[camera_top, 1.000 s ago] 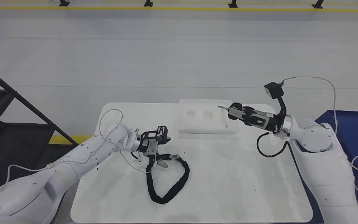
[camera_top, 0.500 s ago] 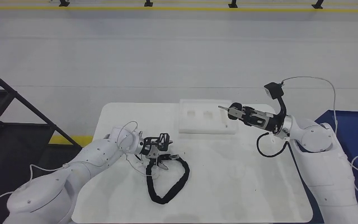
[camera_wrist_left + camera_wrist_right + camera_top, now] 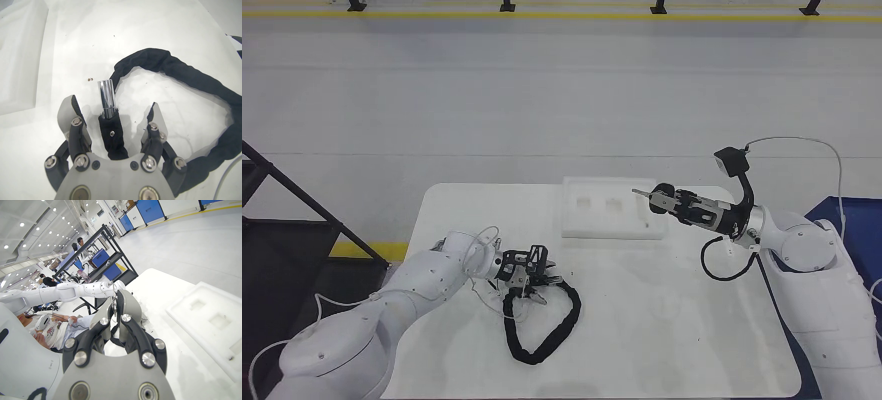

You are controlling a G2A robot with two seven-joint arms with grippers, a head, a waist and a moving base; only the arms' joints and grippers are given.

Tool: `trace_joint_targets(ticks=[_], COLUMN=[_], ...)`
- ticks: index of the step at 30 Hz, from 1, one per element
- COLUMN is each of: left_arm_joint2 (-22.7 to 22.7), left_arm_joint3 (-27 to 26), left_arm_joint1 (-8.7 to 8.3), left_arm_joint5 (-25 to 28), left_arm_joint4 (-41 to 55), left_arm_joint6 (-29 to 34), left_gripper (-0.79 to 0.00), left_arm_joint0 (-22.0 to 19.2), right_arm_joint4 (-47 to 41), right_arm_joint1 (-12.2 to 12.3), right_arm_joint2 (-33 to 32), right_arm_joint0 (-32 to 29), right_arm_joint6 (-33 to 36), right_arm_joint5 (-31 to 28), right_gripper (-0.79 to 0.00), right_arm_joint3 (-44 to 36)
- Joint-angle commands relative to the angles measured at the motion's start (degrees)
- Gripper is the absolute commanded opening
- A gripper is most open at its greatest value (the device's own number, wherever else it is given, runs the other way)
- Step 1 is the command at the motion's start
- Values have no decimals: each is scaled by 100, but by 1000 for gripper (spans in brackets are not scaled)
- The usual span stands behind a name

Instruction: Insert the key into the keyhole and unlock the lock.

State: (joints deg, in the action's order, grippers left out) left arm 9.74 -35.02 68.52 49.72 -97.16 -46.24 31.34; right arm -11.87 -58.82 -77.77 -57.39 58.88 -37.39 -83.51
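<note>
The black fabric-sleeved chain lock [image 3: 160,56], probably heavy and limp, is lying near the white foam tray [image 3: 612,228], its graspable neck sitting between wide-open fingers of the left gripper [image 3: 113,103] while the right gripper [image 3: 115,294] is pinching the silver key [image 3: 114,304].

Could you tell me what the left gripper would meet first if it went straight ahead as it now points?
Likely the lock's chrome end, which lies between the left gripper's open fingers; its height above it is unclear.
</note>
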Motion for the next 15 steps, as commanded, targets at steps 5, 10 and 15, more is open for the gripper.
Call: trace_joint_targets(ticks=[5, 10, 15], left_arm_joint2=[15, 40, 75], left_arm_joint3=[228, 332, 319], left_arm_joint1=[120, 183, 199], left_arm_joint5=[-32, -37, -30], left_arm_joint4=[-64, -113, -161], left_arm_joint6=[-52, -183, -468], left_gripper=[-785, -785, -785], left_arm_joint0=[-21, -61, -108], right_arm_joint4=[0, 0, 0], right_arm_joint1=[0, 0, 0], right_arm_joint2=[0, 0, 0], right_arm_joint0=[0, 0, 0], right_arm_joint6=[0, 0, 0], right_arm_joint5=[0, 0, 0], right_gripper=[-785, -785, -785], right_arm_joint3=[0, 0, 0])
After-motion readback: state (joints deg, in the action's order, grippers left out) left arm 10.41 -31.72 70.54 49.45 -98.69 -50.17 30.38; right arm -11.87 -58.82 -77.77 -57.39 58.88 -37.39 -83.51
